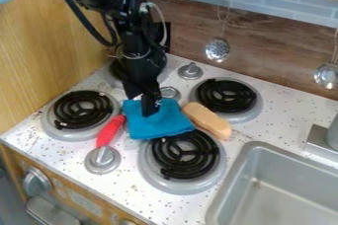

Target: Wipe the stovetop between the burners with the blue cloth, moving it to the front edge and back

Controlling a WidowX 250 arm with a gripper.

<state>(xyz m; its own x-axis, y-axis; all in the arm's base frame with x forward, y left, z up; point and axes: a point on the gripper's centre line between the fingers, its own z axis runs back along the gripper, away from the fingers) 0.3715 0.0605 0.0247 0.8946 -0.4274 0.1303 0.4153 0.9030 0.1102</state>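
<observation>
- Nearest me on the counter, the near burner has the edge of the cloth over its far side; if the cloth were dragged low, its hem could snag on the raised coils.
- Beside that burner, the red object slants from the cloth toward a round metal knob. A sideways sweep could shove it into the knob or roll it.
- In the middle, the blue cloth lies rumpled between two burners, under my claw. The claw's tip is down at the cloth, but I cannot tell whether it is wide, narrow or gripping fabric. A shallow pinch could let the folds slip out; pressing too low could jam the tip against the counter.
- Just beside the cloth, the tan loaf-shaped piece could get nudged by a swinging fold.
- Farther back, the far burner and hanging ladle limit careless swings.
</observation>
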